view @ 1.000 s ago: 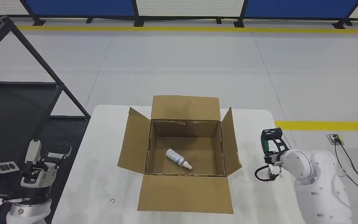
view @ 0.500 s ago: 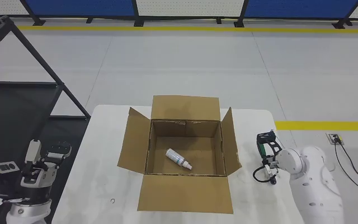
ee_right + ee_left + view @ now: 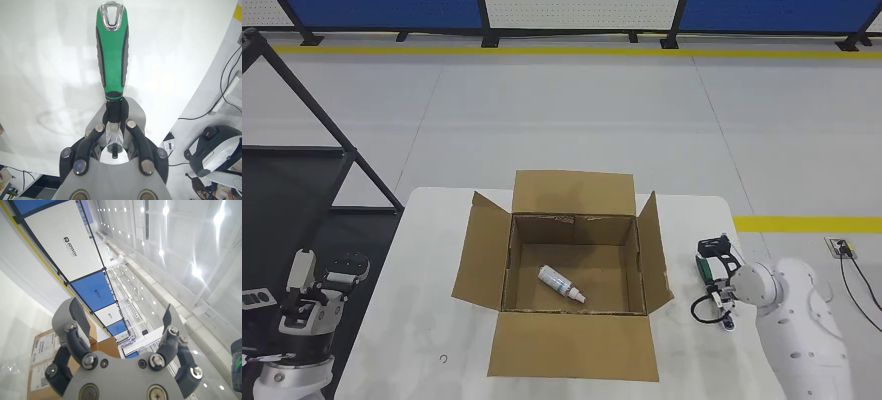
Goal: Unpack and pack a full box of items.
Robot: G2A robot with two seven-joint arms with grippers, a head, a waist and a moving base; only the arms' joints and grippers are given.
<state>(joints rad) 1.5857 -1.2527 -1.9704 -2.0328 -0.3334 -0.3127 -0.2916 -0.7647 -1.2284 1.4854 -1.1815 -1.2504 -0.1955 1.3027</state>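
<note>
Two grippers, two different states. Your right gripper (image 3: 115, 111) is clamped on a ratchet wrench (image 3: 112, 56), its pads pinching the black neck just under the green handle. The handle runs straight out past the fingertips and ends in a chrome hanging loop. The chrome ratchet head, with its square drive, sits back between the fingers toward the palm. Beyond the handle lies the white table (image 3: 47, 66).

The right wrist view gives you that grip detail, and the top view adds the setting. The gripper and wrench sit over the table just outside the nearest flap of the open cardboard box (image 3: 577, 265), close to it but apart. Inside the box, well away from that gripper, a small white bottle (image 3: 562, 283) lies on its side on the box floor.

Your left gripper (image 3: 121, 313) has its fingers spread wide, aimed up toward the ceiling lights. Past one finger, the left wrist view gives you the box's outer wall with white shipping labels (image 3: 42, 345) carrying barcodes, their print too small to read. Farther off stand blue and white wall panels (image 3: 56, 247), each with a small logo.
</note>
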